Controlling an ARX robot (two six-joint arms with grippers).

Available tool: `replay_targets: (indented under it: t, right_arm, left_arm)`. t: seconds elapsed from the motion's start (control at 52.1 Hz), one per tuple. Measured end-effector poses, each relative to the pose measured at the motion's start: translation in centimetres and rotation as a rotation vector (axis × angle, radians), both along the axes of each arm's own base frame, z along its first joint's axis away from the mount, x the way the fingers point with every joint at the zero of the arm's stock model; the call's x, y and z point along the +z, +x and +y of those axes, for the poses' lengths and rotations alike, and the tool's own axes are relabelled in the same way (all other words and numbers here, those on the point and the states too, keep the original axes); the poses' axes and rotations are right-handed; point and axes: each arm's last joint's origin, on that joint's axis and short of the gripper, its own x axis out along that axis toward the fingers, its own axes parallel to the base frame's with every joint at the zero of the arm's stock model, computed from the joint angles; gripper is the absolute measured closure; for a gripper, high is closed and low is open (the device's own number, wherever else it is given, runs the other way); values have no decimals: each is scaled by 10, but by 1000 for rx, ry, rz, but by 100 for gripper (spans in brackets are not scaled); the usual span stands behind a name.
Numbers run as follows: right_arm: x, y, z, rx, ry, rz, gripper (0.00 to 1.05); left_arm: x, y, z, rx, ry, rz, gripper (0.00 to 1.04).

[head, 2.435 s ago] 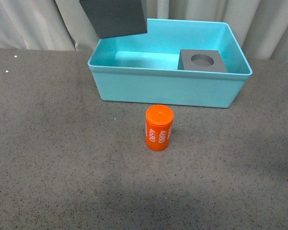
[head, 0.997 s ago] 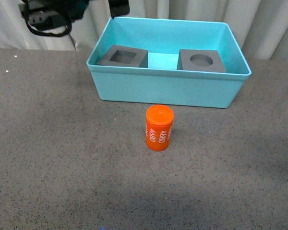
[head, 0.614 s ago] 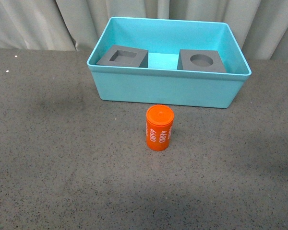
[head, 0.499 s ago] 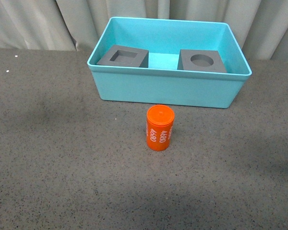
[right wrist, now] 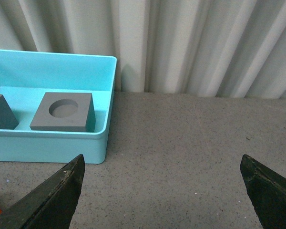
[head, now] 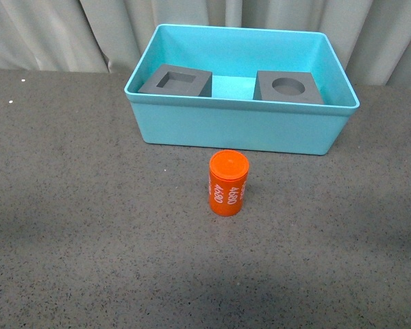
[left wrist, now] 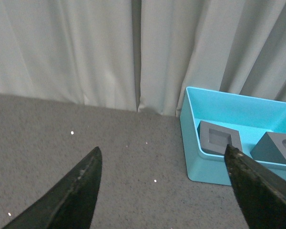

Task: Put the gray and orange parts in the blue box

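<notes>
White "4680" reads on the side wall of the orange cylinder (head: 228, 183), seen in the front view. It appears twice, side by side, the digits turned sideways along the cylinder's height.

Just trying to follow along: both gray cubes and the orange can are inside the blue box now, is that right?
Not quite. The square-recess cube and the round-recess cube are inside the blue box, but the orange can stands outside it, on the table in front. The front view shows this.
</notes>
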Motion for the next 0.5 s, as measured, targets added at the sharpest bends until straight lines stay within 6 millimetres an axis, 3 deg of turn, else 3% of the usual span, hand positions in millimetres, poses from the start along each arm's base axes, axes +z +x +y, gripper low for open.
replay_targets:
  t: [0.134, 0.268, 0.384, 0.499]
  right_arm:
    - [0, 0, 0, -1, 0, 0, 10]
    - [0, 0, 0, -1, 0, 0, 10]
    - [0, 0, 0, -1, 0, 0, 10]
    - [0, 0, 0, -1, 0, 0, 10]
  left_arm:
    - [-7, -14, 1, -8, 75, -32, 59]
    - [-13, -21, 1, -7, 87, -28, 78]
    - [-17, -30, 1, -6, 90, -30, 101]
    - [-19, -34, 1, -6, 97, -31, 101]
